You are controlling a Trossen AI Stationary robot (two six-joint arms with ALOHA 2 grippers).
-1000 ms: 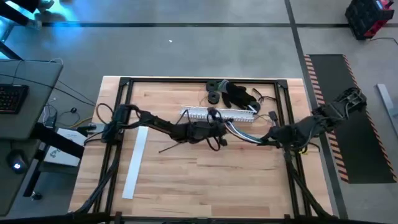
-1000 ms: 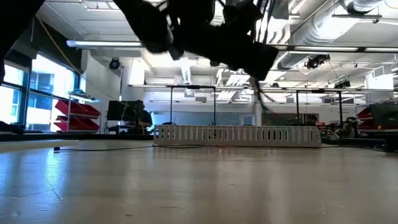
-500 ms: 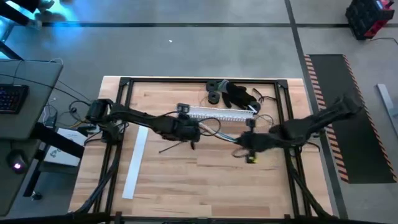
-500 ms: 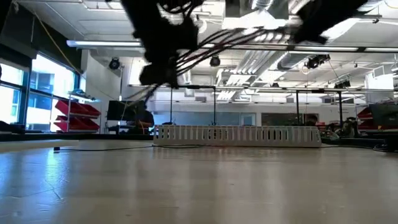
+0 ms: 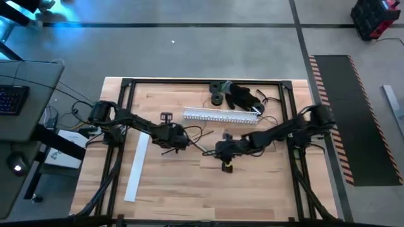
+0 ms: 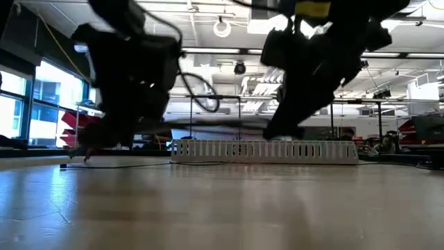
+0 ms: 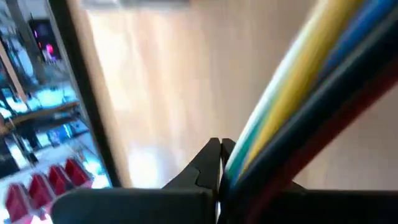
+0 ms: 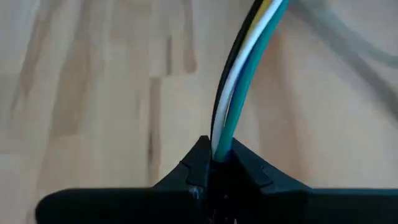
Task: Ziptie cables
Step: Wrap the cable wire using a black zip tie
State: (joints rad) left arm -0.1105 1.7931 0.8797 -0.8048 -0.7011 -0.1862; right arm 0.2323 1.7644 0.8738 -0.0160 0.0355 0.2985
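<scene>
Above the butcher-block table (image 5: pixel 189 189), pale wood in narrow glued strips:

Cables (image 5: pixel 199 144): thin, flexible, smooth-sheathed wires, strung through the air between both grippers near mid-table. Yellow, blue, teal and red strands showed at the left end (image 7: pixel 298 93); white, black, teal and yellow at the right end (image 8: pixel 239 81).

Left gripper (image 5: pixel 178 140): dark tapered fingers, pinched closed on the cables' end (image 7: pixel 219 168).

Right gripper (image 5: pixel 218 150): dark angular fingers, clamped tight around the other end (image 8: pixel 214 163).

Slotted duct (image 5: pixel 221 116): long, white, comb-toothed wall, lying flat toward the far edge, apart from the cables.

White strip (image 5: pixel 136 165): flat, narrow, lying near the left arm.
</scene>
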